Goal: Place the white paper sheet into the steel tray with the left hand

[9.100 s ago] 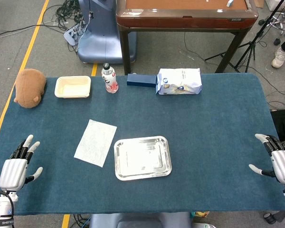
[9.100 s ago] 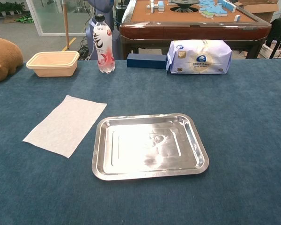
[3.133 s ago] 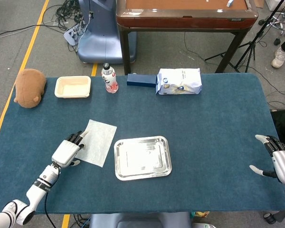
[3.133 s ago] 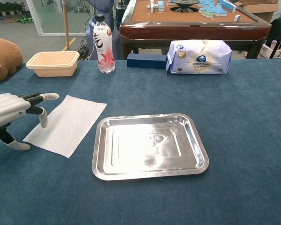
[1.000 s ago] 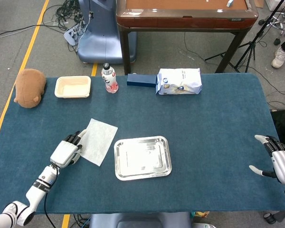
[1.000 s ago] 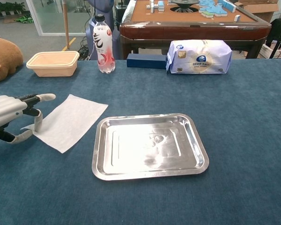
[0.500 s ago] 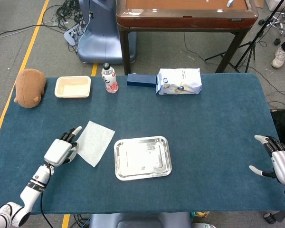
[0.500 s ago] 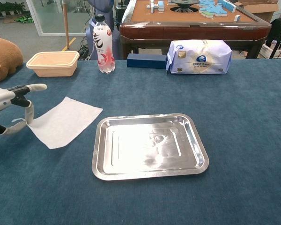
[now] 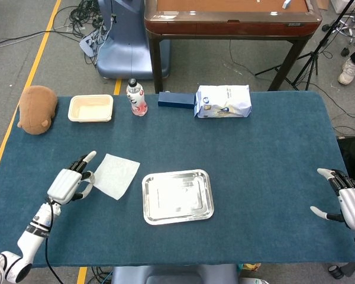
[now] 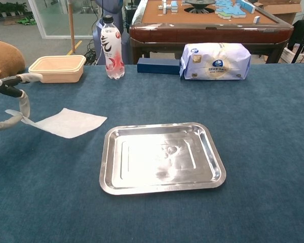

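Left hand [image 9: 67, 183] is now raised near the worktop's left edge, the paper sheet [image 9: 115, 175] pinched at one corner and lifted since a moment ago; the tray [image 9: 177, 196] is empty.

Head view looks steeply down from high up — the whole table [image 9: 272, 148] shows. Chest view sits low and near, facing forward; both share the tray [image 9: 177, 196] [image 10: 162, 157].
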`<act>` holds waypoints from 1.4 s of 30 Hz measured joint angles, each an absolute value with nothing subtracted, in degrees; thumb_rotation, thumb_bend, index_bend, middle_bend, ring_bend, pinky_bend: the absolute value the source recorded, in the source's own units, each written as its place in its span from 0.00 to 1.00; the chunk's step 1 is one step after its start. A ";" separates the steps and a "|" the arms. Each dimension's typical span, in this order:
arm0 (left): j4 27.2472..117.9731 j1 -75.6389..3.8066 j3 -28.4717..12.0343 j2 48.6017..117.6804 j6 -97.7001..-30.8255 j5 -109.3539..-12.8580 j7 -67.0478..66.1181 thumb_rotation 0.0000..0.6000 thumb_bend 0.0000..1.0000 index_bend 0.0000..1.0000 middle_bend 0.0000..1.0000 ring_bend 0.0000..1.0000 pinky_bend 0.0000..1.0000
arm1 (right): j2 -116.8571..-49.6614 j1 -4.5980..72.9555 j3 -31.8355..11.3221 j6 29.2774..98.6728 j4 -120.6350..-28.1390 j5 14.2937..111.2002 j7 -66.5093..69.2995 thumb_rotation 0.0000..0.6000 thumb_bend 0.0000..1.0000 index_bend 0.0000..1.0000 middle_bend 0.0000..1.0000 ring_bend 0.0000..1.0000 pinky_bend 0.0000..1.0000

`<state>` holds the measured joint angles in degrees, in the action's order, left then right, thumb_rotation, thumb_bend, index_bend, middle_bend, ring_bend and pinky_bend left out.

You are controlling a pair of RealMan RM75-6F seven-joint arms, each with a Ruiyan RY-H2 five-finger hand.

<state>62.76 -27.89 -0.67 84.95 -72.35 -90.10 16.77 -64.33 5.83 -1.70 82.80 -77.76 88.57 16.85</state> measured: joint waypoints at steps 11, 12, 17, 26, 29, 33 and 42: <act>70.01 -28.72 -0.59 81.65 -72.03 -91.37 21.13 1.00 0.45 0.64 0.00 0.00 0.17 | -64.29 5.78 -1.78 82.90 -77.75 88.47 17.08 1.00 0.00 0.17 0.22 0.13 0.23; 70.68 -28.76 -0.41 81.41 -72.08 -91.74 21.26 1.00 0.45 0.64 0.00 0.00 0.17 | -64.27 5.76 -1.79 82.94 -77.75 88.47 17.14 1.00 0.00 0.17 0.22 0.13 0.23; 73.61 -28.82 0.55 80.66 -73.21 -94.13 20.33 1.00 0.45 0.64 0.00 0.00 0.17 | -64.18 5.66 -1.85 83.13 -77.67 88.43 17.50 1.00 0.00 0.17 0.22 0.13 0.23; 77.21 -28.73 1.56 80.32 -75.61 -97.27 18.27 1.00 0.45 0.64 0.00 0.00 0.17 | -63.97 5.48 -2.02 83.38 -77.47 88.20 18.33 1.00 0.00 0.17 0.22 0.13 0.23; 77.75 -28.89 1.73 80.41 -75.70 -97.70 18.28 1.00 0.45 0.64 0.00 0.00 0.17 | -63.93 5.44 -2.08 83.43 -77.37 88.13 18.58 1.00 0.00 0.17 0.22 0.13 0.23; 78.03 -29.07 1.86 80.65 -75.75 -98.08 18.40 1.00 0.45 0.64 0.00 0.00 0.17 | -63.91 5.41 -2.12 83.46 -77.32 88.11 18.71 1.00 0.00 0.17 0.22 0.13 0.23; 77.78 -29.25 1.79 81.56 -77.07 -99.11 19.14 1.00 0.45 0.65 0.00 0.00 0.18 | -63.82 5.29 -2.28 83.59 -77.28 87.90 18.95 1.00 0.00 0.17 0.22 0.13 0.23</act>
<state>77.78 -29.25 1.79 81.56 -77.07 -99.11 19.14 -63.82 5.29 -2.28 83.59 -77.28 87.90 18.95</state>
